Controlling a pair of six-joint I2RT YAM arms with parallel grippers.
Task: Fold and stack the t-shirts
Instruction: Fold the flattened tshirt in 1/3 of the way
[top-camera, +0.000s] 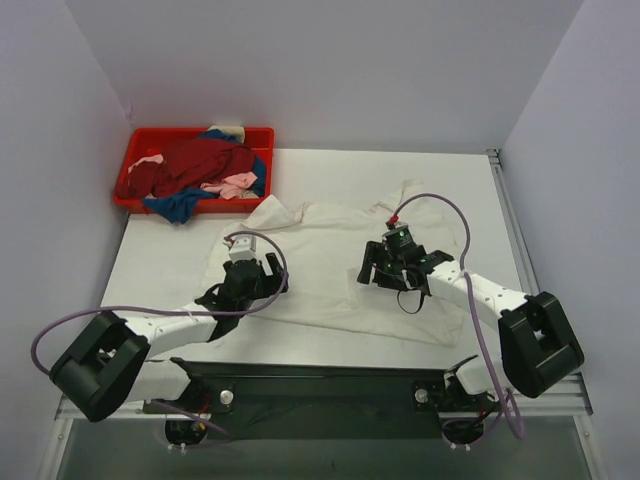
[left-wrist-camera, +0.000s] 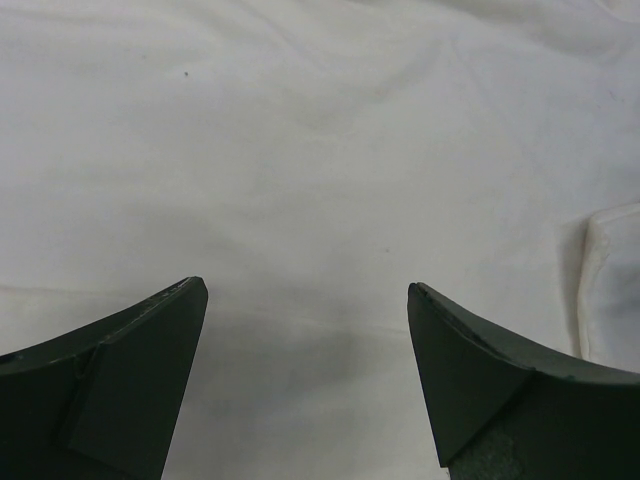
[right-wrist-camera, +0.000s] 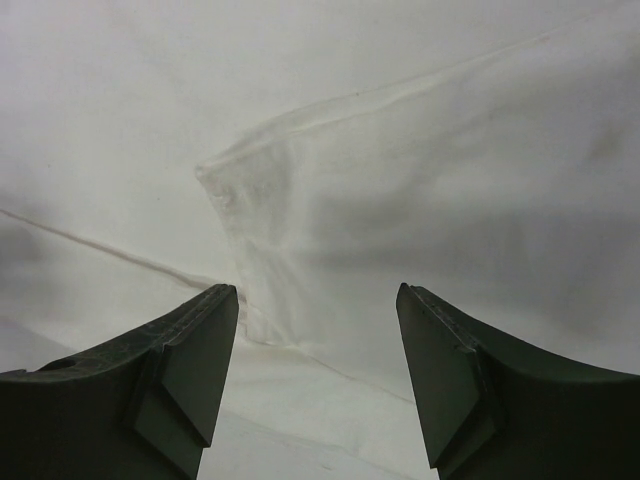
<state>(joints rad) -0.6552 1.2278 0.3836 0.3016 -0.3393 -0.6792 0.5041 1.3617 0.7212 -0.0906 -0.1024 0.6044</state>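
The large cream-white t-shirt (top-camera: 330, 270) lies spread on the table's middle. My left gripper (top-camera: 243, 285) hovers over its left part, jaws open and empty; the left wrist view shows smooth cream cloth (left-wrist-camera: 300, 150) between the fingers. My right gripper (top-camera: 385, 268) is over the shirt's right part, open and empty; the right wrist view shows a folded cloth edge (right-wrist-camera: 300, 200) just ahead of the fingers. The dark red t-shirt (top-camera: 200, 165), a blue one (top-camera: 178, 207) and a pale pink one (top-camera: 237, 184) lie heaped in the tray.
The red plastic tray (top-camera: 262, 135) stands at the back left corner of the table. Walls close in at the back and both sides. The arm bases and a black bar (top-camera: 320, 385) sit at the near edge.
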